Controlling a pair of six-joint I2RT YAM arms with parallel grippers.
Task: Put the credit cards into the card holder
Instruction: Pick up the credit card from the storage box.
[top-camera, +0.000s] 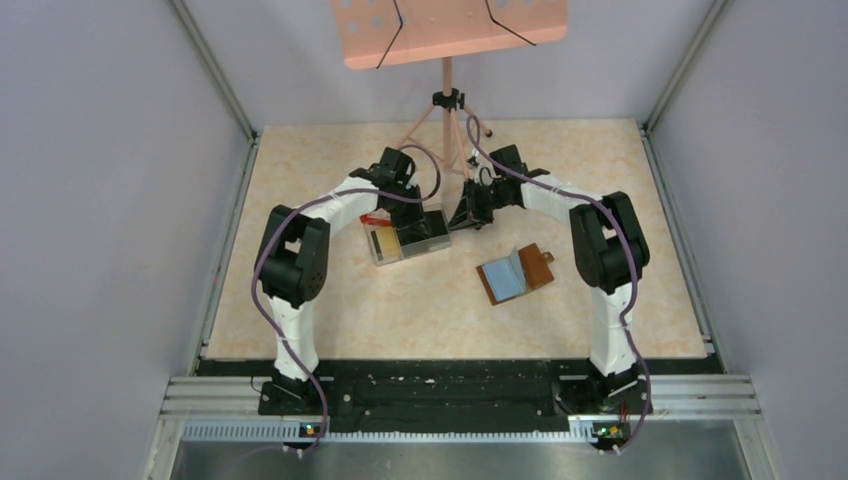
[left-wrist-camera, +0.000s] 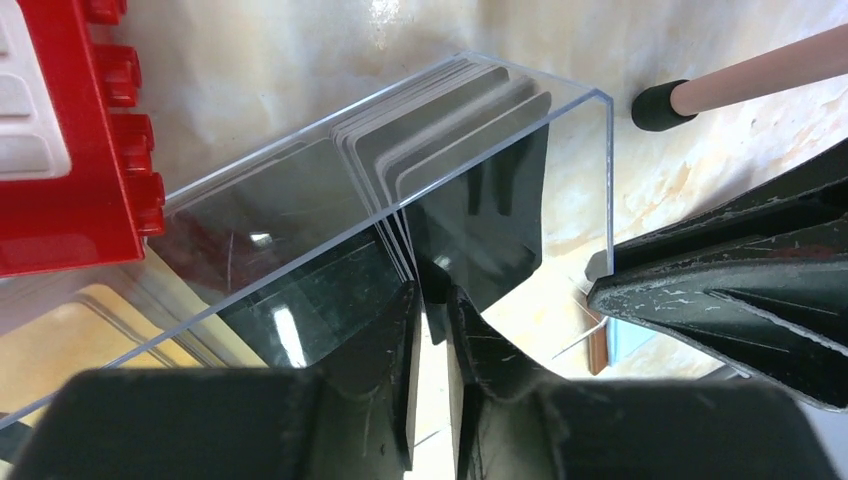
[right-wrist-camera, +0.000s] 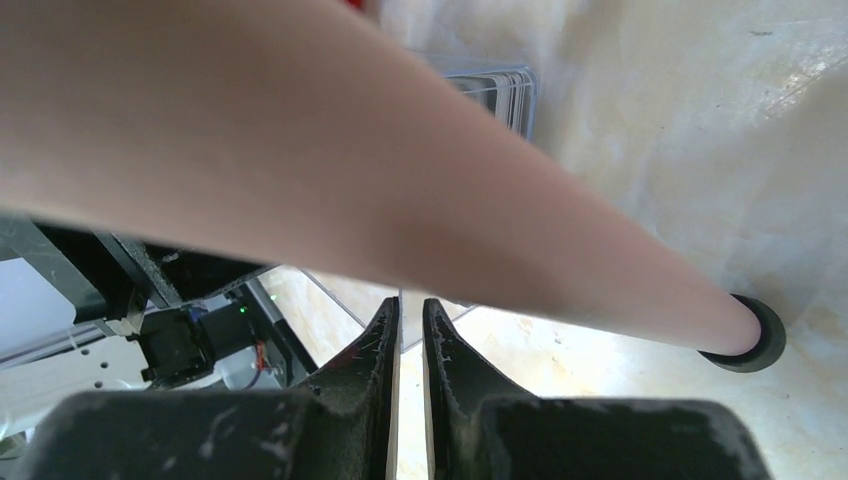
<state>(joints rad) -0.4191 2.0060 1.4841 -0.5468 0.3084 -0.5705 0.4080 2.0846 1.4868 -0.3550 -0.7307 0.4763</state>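
A clear plastic box (top-camera: 405, 241) holds a stack of upright credit cards (left-wrist-camera: 440, 115), grey and black, with a tan-yellow card (top-camera: 383, 243) at its left end. My left gripper (top-camera: 418, 222) reaches into the box, and its jaws (left-wrist-camera: 432, 290) are slightly open around the edge of a black card (left-wrist-camera: 485, 215). My right gripper (top-camera: 468, 214) is at the box's right end, and its jaws (right-wrist-camera: 410, 305) pinch the clear wall. It also shows in the left wrist view (left-wrist-camera: 700, 290). The brown card holder (top-camera: 518, 271) lies open to the right, with its light-blue inside showing.
A small red tray (left-wrist-camera: 60, 130) sits just behind the box's left end. A pink stand (top-camera: 447, 110) rises at the back. One of its legs (right-wrist-camera: 400, 180) crosses right above my right gripper, with its black foot (right-wrist-camera: 748, 340) on the table.
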